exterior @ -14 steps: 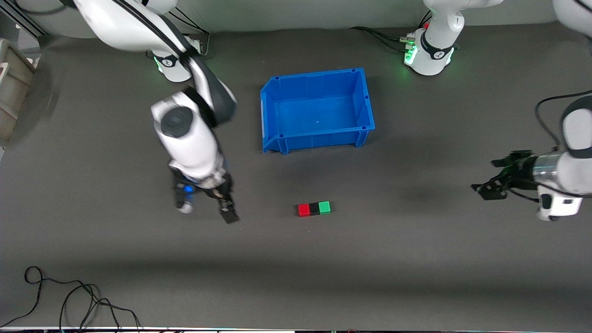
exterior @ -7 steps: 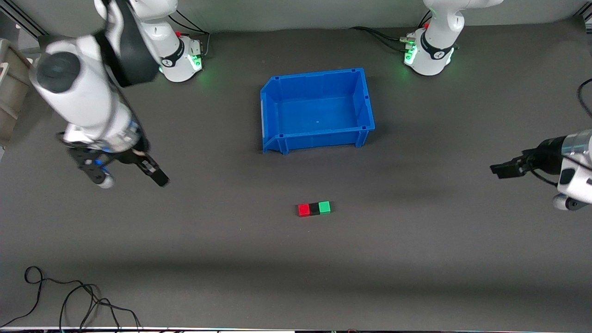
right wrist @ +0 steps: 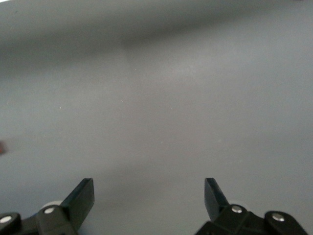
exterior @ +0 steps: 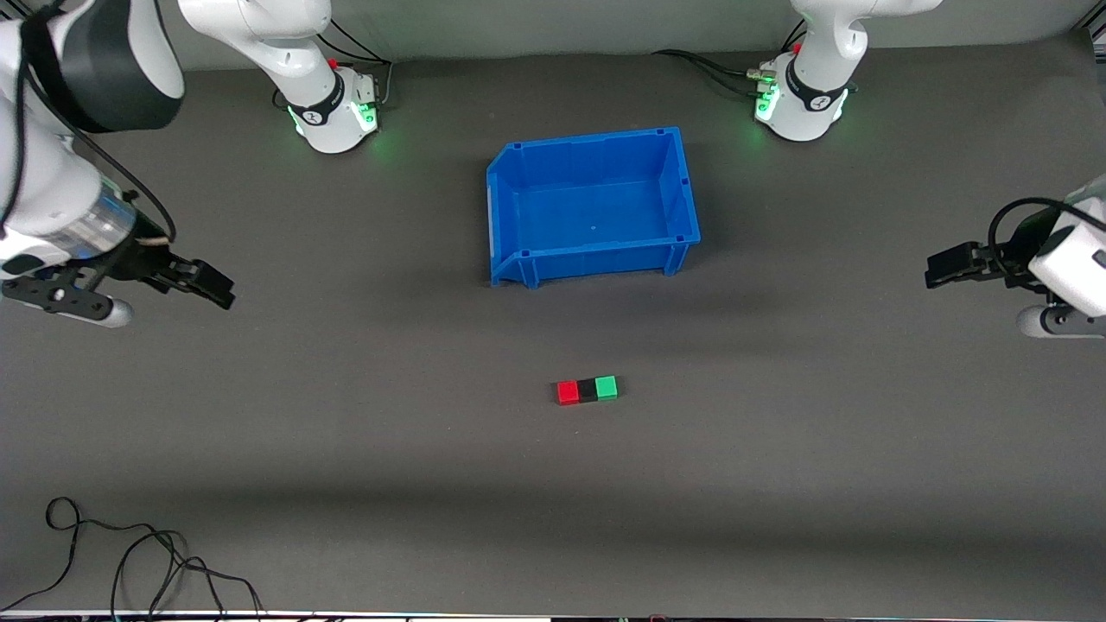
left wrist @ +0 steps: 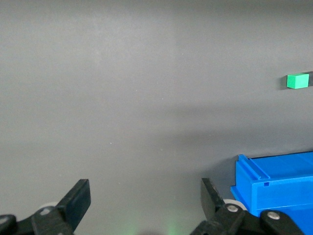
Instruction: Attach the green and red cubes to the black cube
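Three small cubes of equal size are set in a short row, flat on the dark tabletop (exterior: 778, 484). The black cube (exterior: 587, 390) is placed in the middle. It is touched on one face by the red cube (exterior: 568, 393), toward the right arm's end, and on the other face by the green cube (exterior: 607, 387), toward the left arm's end.

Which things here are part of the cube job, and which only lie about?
Job: red cube, black cube, green cube, joined in one row; left gripper and right gripper, both open, apart from them.
Lying about: blue bin, cable.
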### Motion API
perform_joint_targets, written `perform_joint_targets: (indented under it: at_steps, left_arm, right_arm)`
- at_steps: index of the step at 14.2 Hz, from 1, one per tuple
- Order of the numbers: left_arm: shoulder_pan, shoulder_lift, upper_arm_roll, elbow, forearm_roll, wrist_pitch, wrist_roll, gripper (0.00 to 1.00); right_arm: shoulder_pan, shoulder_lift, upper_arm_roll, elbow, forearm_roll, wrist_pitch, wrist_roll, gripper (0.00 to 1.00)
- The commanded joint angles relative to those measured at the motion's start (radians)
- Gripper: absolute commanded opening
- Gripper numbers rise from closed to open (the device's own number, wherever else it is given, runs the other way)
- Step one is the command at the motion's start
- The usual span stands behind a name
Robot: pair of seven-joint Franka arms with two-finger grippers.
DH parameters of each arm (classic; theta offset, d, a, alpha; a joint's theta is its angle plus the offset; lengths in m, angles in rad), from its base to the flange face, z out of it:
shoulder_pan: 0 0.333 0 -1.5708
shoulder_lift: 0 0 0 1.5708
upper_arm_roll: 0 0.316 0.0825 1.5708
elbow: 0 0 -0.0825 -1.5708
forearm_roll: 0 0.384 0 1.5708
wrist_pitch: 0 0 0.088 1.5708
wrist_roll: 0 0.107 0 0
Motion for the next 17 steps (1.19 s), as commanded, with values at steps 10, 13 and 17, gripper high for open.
perform_joint_targets:
  at_steps: [10, 13, 17]
  left_arm:
    - [-0.006, -0.153, 0.005, -0.174, 0.016, 0.127, 0.029, 1.0]
    - [-0.003, -0.157, 0.01, -0.156, 0.004, 0.096, 0.04, 1.0]
    - [-0.005, -0.155, 0.007, -0.157, 0.012, 0.095, 0.034, 1.0]
  right_arm:
    - [-0.016, 0.017, -0.043, 0.115, 0.095, -0.14, -0.247, 1.0]
    - [-0.017, 0.028, -0.048, 0.118, 0.092, -0.135, -0.256, 1.0]
    - [-0.019, 0.03, -0.051, 0.127, 0.094, -0.129, -0.253, 1.0]
